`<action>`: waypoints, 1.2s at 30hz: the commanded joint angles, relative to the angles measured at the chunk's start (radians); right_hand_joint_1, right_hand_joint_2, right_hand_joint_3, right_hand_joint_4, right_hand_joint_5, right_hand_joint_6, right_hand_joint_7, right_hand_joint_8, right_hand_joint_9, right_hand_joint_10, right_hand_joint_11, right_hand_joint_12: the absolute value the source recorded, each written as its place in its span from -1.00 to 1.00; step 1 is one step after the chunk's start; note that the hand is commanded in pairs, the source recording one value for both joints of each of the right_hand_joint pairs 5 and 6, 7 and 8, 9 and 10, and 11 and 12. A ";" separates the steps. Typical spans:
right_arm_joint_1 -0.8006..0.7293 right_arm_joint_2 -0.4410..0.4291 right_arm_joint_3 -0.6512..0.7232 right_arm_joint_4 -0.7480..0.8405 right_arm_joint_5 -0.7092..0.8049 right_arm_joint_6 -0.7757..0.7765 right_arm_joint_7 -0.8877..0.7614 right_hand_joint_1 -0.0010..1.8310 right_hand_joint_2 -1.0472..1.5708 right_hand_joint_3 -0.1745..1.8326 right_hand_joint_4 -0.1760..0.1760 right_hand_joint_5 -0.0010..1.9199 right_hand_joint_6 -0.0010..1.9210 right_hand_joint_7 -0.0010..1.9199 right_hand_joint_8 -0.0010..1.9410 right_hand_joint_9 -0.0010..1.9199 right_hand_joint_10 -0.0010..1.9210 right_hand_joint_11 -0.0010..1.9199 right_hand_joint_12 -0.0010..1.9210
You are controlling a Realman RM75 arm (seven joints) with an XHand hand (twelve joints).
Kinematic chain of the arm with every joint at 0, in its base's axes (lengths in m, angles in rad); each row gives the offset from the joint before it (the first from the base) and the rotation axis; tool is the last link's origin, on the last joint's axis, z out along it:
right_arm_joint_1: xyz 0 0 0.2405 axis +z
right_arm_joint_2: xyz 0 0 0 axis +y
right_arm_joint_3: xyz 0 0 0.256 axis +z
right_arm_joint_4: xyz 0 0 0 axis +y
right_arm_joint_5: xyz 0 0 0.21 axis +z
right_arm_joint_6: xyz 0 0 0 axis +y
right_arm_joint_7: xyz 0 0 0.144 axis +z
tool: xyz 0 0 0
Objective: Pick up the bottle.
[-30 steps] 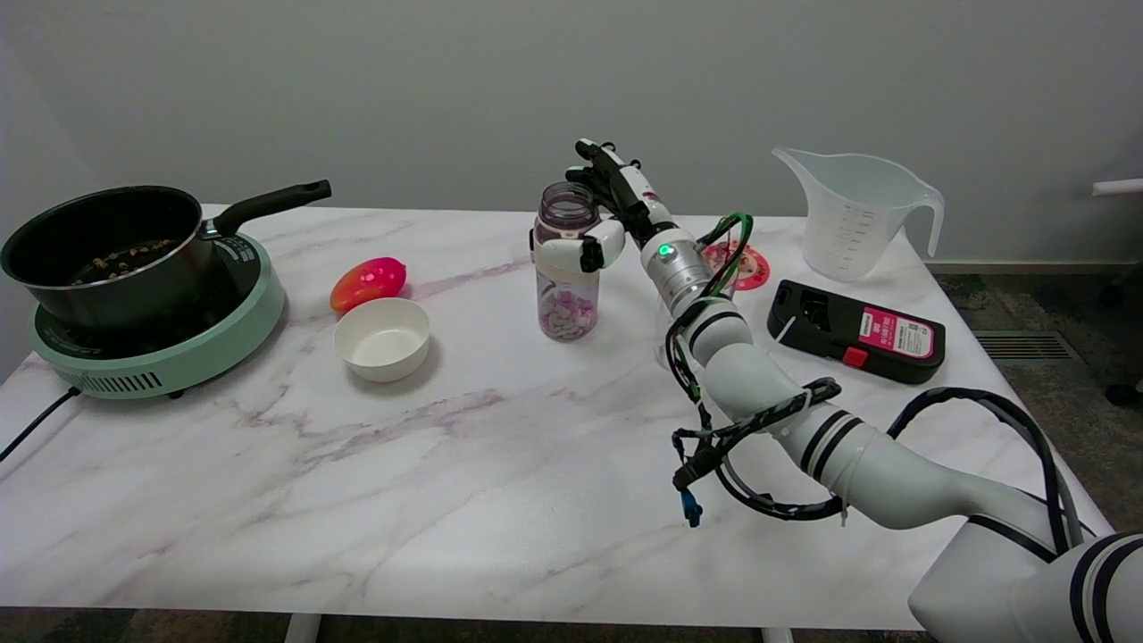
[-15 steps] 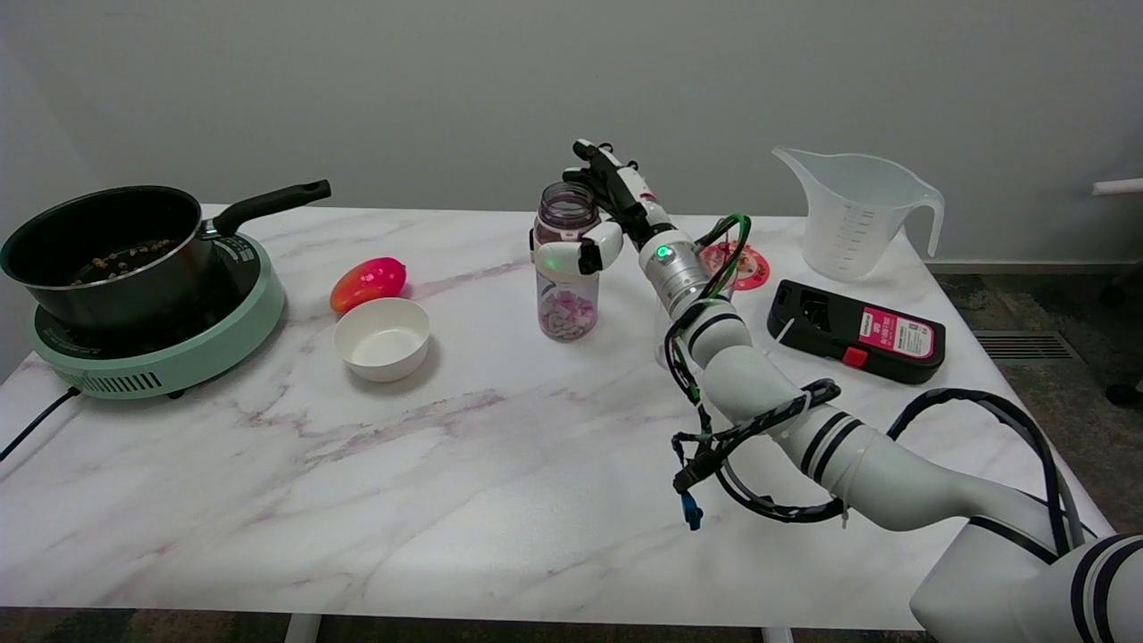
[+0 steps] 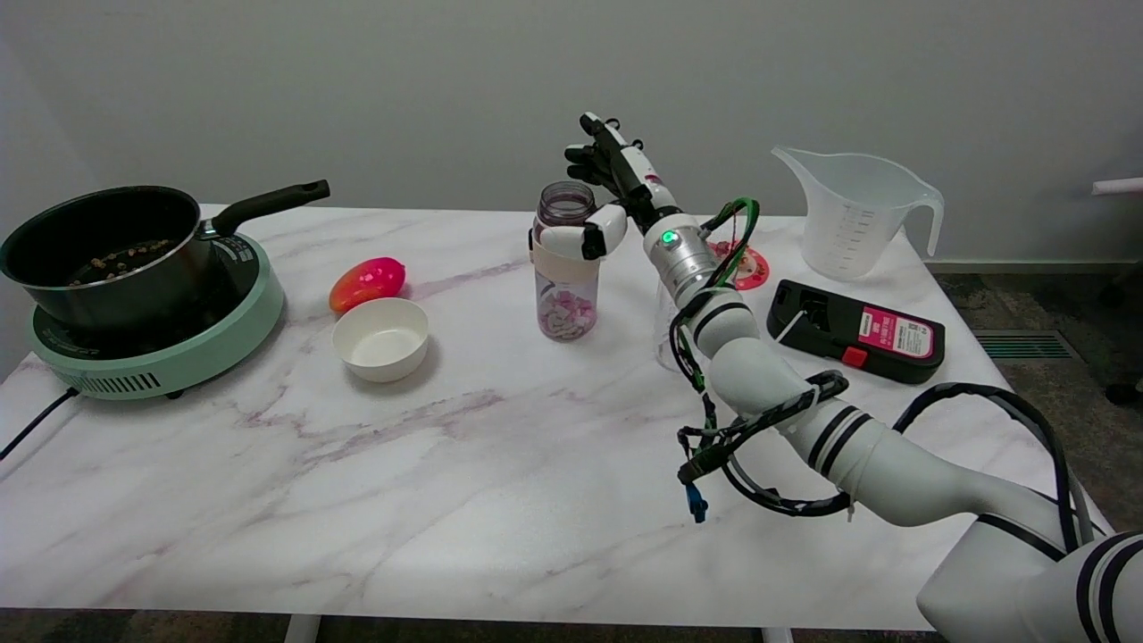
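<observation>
Bottle (image 3: pixel 565 263) position: upright near the middle of the marble table (image 3: pixel 446 464), toward the far edge, with its mouth uncovered and pale pink and white pieces settled in the lower part. Its base rests on the tabletop.

Right hand (image 3: pixel 607 201) state: at the bottle's upper body just below the neck. A white thumb crosses the near face; the other fingers (image 3: pixel 589 159) are raised above and behind the bottle's mouth, and any contact on the far side is hidden. The bottle stands vertical on the tabletop, so the loose contents stay in despite the open mouth. The arm reaches in from the lower right, which places the palm by the bottle's right flank.

Surroundings: a white bowl (image 3: pixel 381 338) and a red-orange fruit (image 3: pixel 367 282) lie to the left, well apart. A black pan (image 3: pixel 103 250) sits on a green cooker (image 3: pixel 161 344) at the far left. A clear measuring jug (image 3: pixel 855 214), a black box with a red label (image 3: pixel 855 330) and a red round mat (image 3: pixel 741 266) lie to the right.

Assessment: the bottle stands on the table, but whether the hand is gripping it cannot be determined from this view. Tilting would risk spilling the pieces.
</observation>
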 commanded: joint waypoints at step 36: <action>-0.221 -0.043 -0.072 0.670 0.360 0.562 -1.187 0.40 -0.67 0.60 0.00 -1.00 -1.00 -0.60 -0.61 -0.50 -0.50 -0.67 -0.67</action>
